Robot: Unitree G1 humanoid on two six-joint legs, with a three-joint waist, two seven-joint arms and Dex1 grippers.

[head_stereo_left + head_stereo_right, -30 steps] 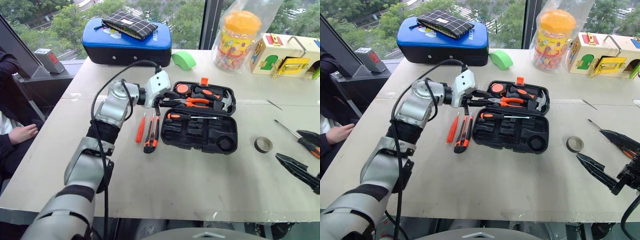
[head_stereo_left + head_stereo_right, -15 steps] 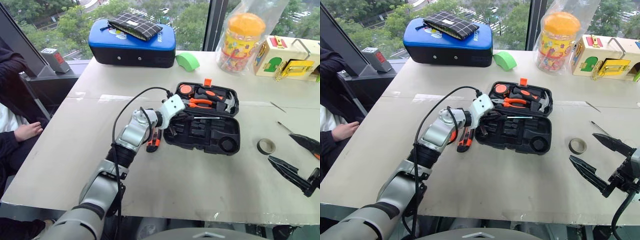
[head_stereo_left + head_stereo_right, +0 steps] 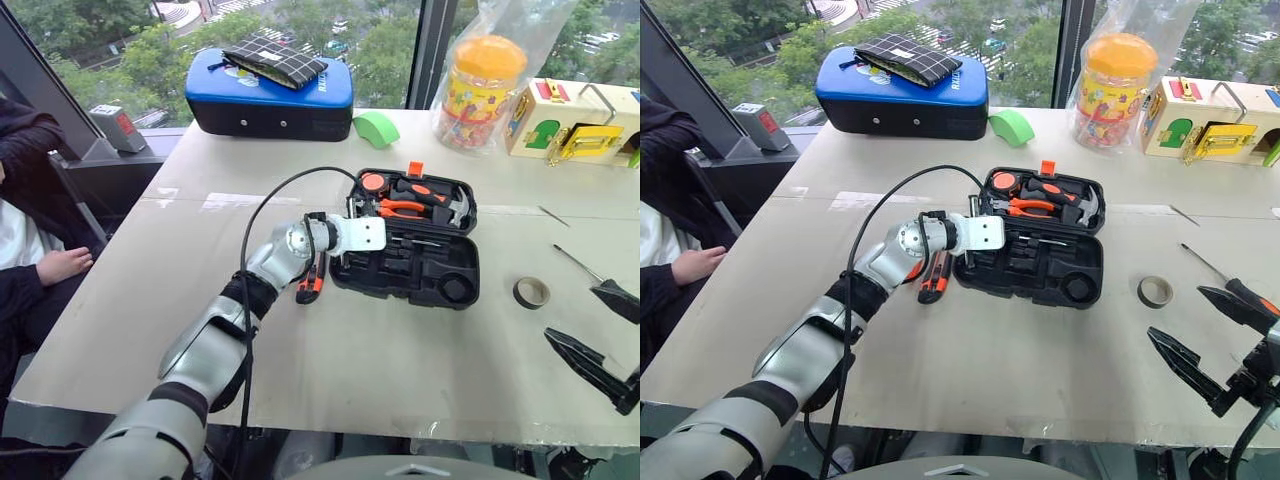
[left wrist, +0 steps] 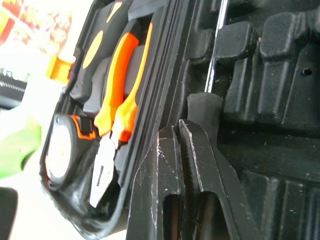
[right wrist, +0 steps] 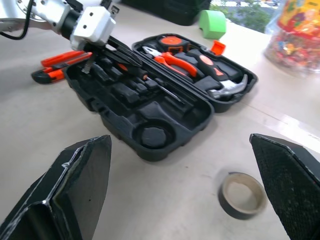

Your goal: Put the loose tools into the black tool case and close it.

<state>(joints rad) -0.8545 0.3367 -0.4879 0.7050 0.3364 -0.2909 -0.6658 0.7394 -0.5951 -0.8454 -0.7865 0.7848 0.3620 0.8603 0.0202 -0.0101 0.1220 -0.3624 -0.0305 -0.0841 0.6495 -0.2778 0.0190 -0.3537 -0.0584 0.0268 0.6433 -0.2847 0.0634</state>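
The black tool case (image 3: 396, 293) lies open at mid-table, its lid holding pliers, a tape measure and a hammer. My left gripper (image 4: 179, 127) is shut, and its tips rest against the black handle end of a screwdriver (image 4: 205, 107) that lies in a recess of the lower half. An orange-black utility knife (image 3: 310, 286) lies on the table just left of the case, partly behind my left arm. The small black tape roll (image 3: 531, 292) and a slim screwdriver (image 3: 572, 259) lie to the right. My right gripper (image 3: 1175, 311) hangs open near the table's right front, holding nothing.
At the back stand a blue-topped case (image 3: 270, 95), a green arch-shaped block (image 3: 377, 127), an orange-lidded jar in a bag (image 3: 480, 80) and a wooden toy box (image 3: 575, 115). A person's hand (image 3: 62, 266) rests beyond the table's left edge.
My left gripper has dropped from over the case's left edge into its lower half, rolled over and closed its fingers. The camera has shifted. The right gripper has stayed open.
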